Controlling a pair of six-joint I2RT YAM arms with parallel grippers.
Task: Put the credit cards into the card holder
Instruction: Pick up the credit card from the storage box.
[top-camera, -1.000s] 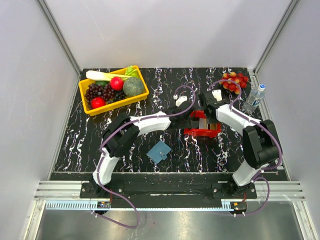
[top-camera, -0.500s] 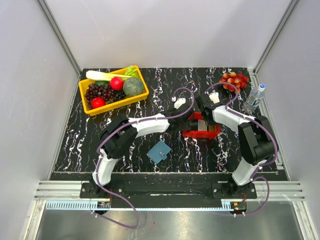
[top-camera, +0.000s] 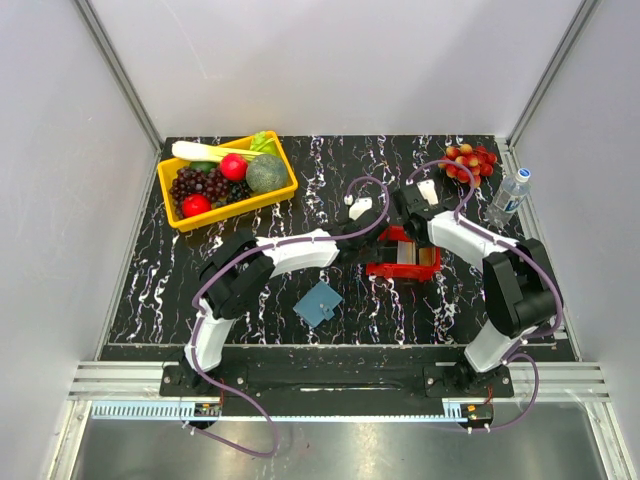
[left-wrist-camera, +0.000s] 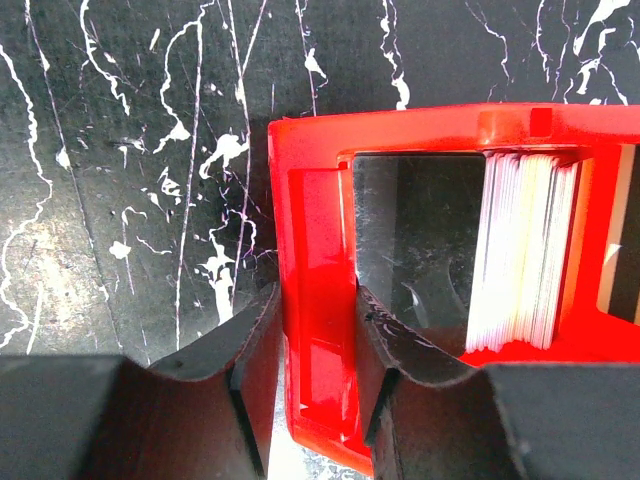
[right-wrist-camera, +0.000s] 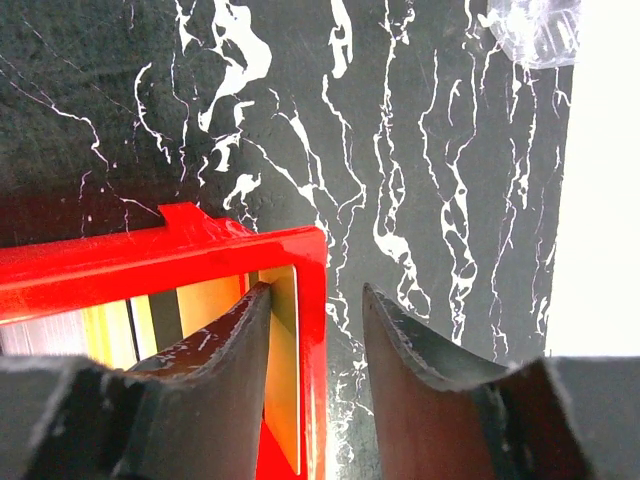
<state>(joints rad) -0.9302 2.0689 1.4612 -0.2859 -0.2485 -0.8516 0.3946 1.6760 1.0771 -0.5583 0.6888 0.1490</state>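
**Step in hand:** finishing at the card holder; the cards are already in it.

**Cards:** the thin flat credit cards (left-wrist-camera: 525, 250) stand on edge inside the small red rectangular plastic tray (top-camera: 400, 266). The white ones are packed together, with tan-gold ones at the far end.

**Left gripper** (left-wrist-camera: 312, 310): clamped on 1 end wall of the tray, apparently steadying it.

**Right gripper** (right-wrist-camera: 315, 300): jaws parted, straddling the opposite end wall. 1 finger is inside beside the end tan-gold card; the other is outside, clear of the wall.

**Destination:** the red tray is the card holder. A small flat steel-blue item lies on the black marbled table (top-camera: 160, 295), apart from the tray on its near side. What it is cannot be told.

**Next move, as judged:** draw the right gripper back from the holder, leaving the cards in it.

**Other container:** the yellow plastic basket (top-camera: 235, 205) holds fruit and vegetables.
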